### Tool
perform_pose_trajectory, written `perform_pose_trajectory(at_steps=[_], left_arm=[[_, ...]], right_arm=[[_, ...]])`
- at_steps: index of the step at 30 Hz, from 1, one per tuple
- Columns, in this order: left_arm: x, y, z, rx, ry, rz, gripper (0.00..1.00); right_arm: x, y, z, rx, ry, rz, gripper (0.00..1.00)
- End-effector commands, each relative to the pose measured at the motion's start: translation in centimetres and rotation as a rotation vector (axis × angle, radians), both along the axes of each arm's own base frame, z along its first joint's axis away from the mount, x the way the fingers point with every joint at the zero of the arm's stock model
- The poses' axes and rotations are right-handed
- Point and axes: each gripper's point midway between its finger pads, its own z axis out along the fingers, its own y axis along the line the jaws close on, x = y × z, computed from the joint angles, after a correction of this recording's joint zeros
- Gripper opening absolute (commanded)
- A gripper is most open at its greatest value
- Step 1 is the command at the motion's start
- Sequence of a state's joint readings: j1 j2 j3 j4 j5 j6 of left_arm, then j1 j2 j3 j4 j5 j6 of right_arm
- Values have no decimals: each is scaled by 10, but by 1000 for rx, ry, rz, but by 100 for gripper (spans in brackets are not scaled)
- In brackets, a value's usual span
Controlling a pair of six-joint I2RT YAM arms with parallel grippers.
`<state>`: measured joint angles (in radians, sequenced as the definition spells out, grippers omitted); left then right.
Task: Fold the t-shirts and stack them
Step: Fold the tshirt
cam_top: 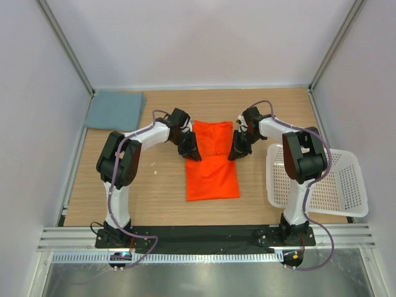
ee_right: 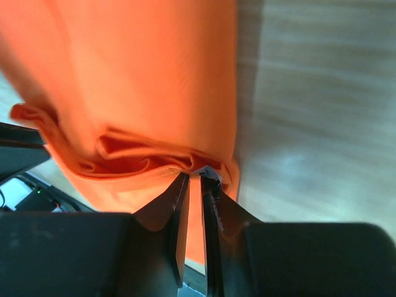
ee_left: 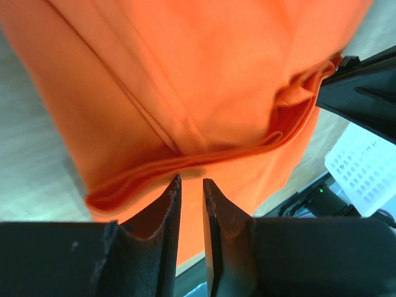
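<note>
The orange shirt (cam_top: 212, 176) lies on the table (cam_top: 148, 185) just left of the basket (cam_top: 343, 185), creased across its middle. Both arms meet it at that crease, one at each side edge. The right gripper (cam_top: 236, 151), on the side nearer the basket, has its jaws almost together on a bunched wad of the hem. The left gripper (cam_top: 193, 153), on the side away from the basket, has its jaws drawn to a slim gap with the tips at the layered edge. I cannot tell whether any cloth sits between them. That is the main risk: if the left side has only nudged the fold, a lift would raise the basket-side edge alone and drag the shirt askew. The right pinch looks shallow and crumpled, so it may catch only the top layers, let the lower ones slide, and leave a lopsided fold. Uneven travel of the two arms could twist the cloth. A pull toward the basket could snag its rim. The grey-blue shirt (cam_top: 116, 110) sits folded well away from the basket at the far corner, still waiting to be stacked.
</note>
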<state>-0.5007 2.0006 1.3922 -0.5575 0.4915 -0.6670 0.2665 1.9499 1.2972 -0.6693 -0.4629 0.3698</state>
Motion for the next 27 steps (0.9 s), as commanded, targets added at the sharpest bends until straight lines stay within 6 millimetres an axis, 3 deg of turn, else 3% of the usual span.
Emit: perform_pose_trajectory(at_steps=[1, 4, 6, 12, 15, 17, 18, 22, 27], left_arm=[[15, 2, -5, -21, -17, -26, 21], [23, 6, -11, -2, -10, -35, 20], [25, 6, -7, 2, -26, -50, 19], [33, -5, 44, -61, -106, -26, 24], [33, -21, 71, -123, -144, -31, 26], [30, -39, 83, -186, -160, -53, 26], [28, -46, 83, -208, -143, -48, 26], [20, -76, 73, -291, -98, -72, 19], [15, -101, 39, -318, -34, -75, 15]], right_arm=[[18, 0, -9, -6, -37, 17, 21], [20, -3, -20, -40, -5, 13, 21], [21, -9, -14, -82, -14, 8, 23], [14, -23, 45, -133, -94, 34, 38], [-4, -14, 66, -71, -99, 55, 41], [-22, -5, 63, -18, -57, 63, 40], [-29, -1, 67, 17, -52, 64, 38], [-52, 9, 55, 97, -25, 80, 14], [-73, 2, 25, 68, 31, 95, 7]])
